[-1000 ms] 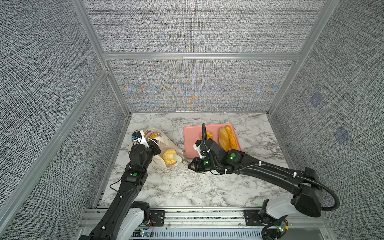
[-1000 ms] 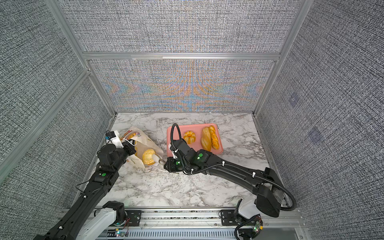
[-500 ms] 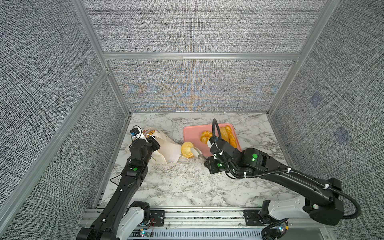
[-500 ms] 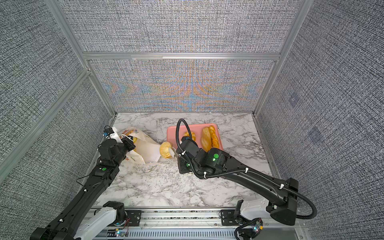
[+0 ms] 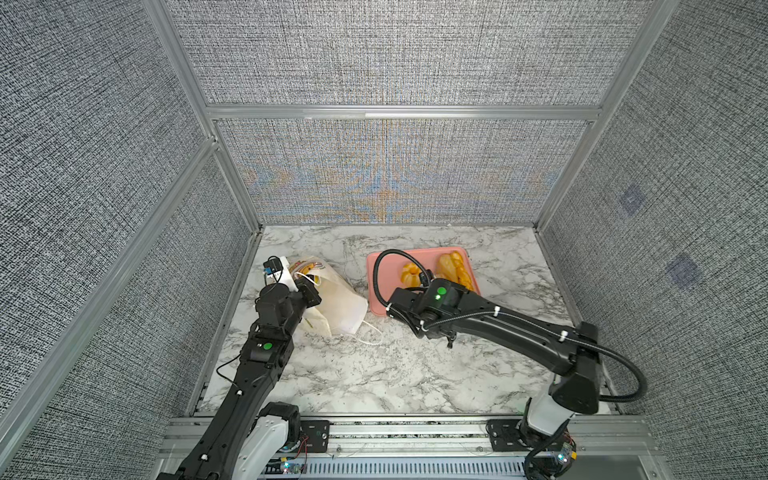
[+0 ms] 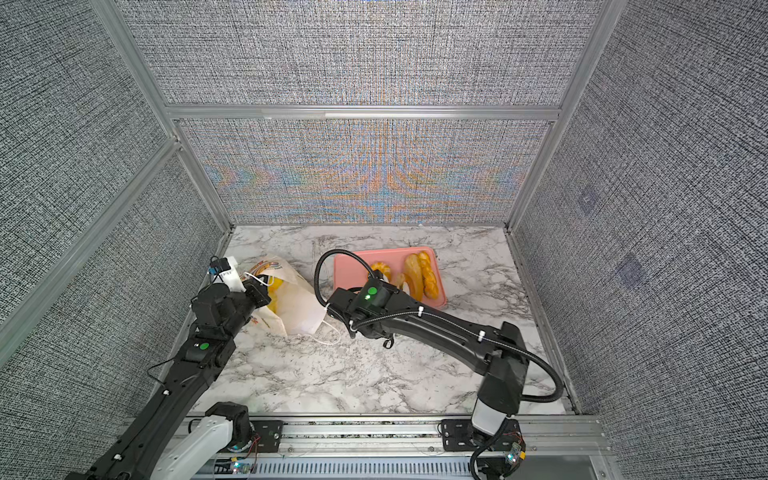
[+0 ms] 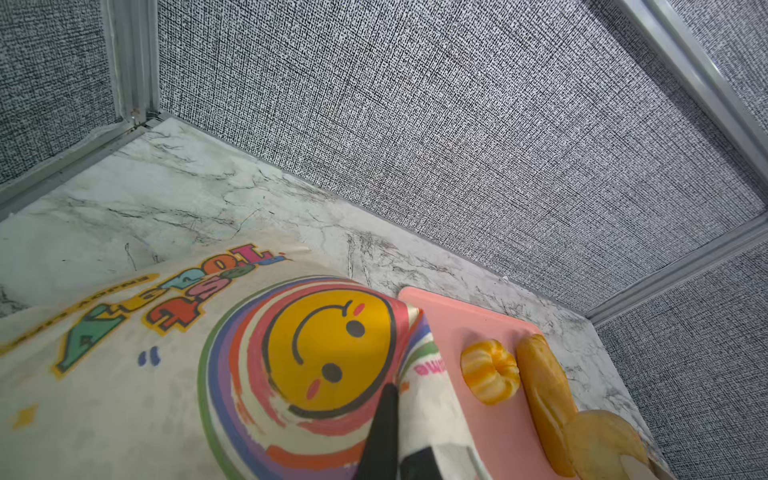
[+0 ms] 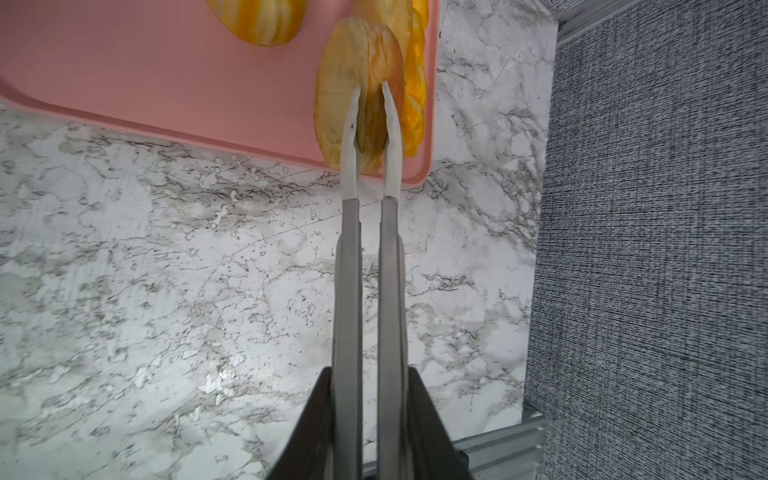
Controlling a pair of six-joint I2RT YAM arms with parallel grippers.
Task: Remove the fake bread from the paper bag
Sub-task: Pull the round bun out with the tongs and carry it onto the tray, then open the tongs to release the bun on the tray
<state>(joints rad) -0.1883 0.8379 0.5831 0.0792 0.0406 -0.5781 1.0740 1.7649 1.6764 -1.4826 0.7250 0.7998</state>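
Holding a round, flat roll (image 8: 353, 70) of the fake bread in metal tongs (image 8: 349, 257), my right gripper (image 8: 371, 399) is clamped tight on the tong handles. The roll hangs over the pink tray's (image 8: 145, 83) front right corner, right beside the long loaves (image 5: 455, 268). My guess: ease off and drop it there. My left gripper (image 5: 309, 291) is pinched closed on the paper bag (image 5: 338, 305), which lies by the bench's left edge. Can't tell if more is inside.

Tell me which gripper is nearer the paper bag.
Left. The left gripper clamps the paper bag; the right gripper, holding tongs, is apart, by the pink tray.
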